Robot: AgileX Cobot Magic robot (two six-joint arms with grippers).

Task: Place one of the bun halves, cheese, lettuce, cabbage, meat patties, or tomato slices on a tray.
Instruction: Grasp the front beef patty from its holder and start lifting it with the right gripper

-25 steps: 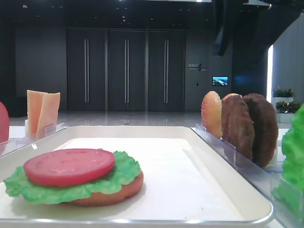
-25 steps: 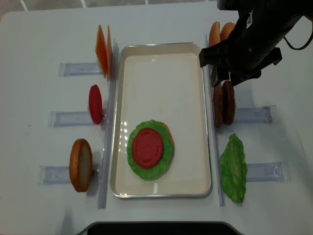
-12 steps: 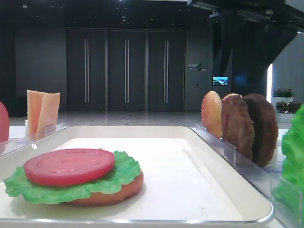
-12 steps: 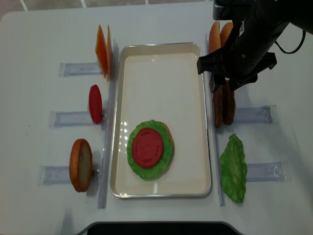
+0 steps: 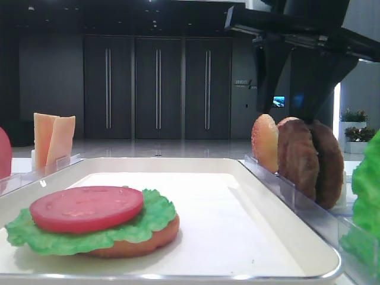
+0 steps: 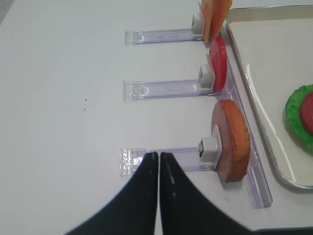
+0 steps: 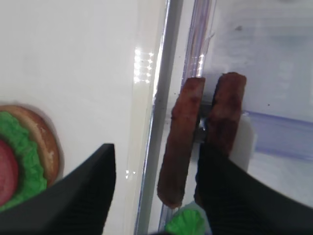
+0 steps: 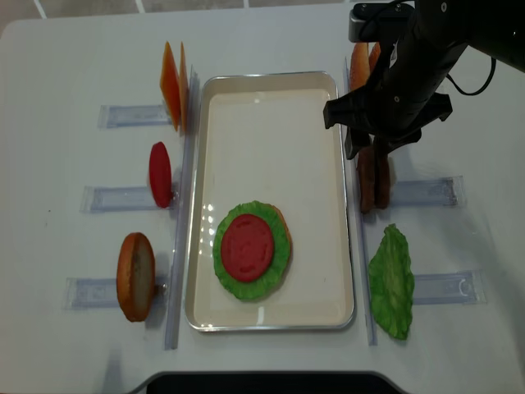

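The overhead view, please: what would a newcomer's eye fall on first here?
Probably the half-built burger in the near part of the white tray: a red tomato slice on green lettuce over a bun half. Next, the black right gripper, jaws open, above the two upright meat patties just right of the tray.
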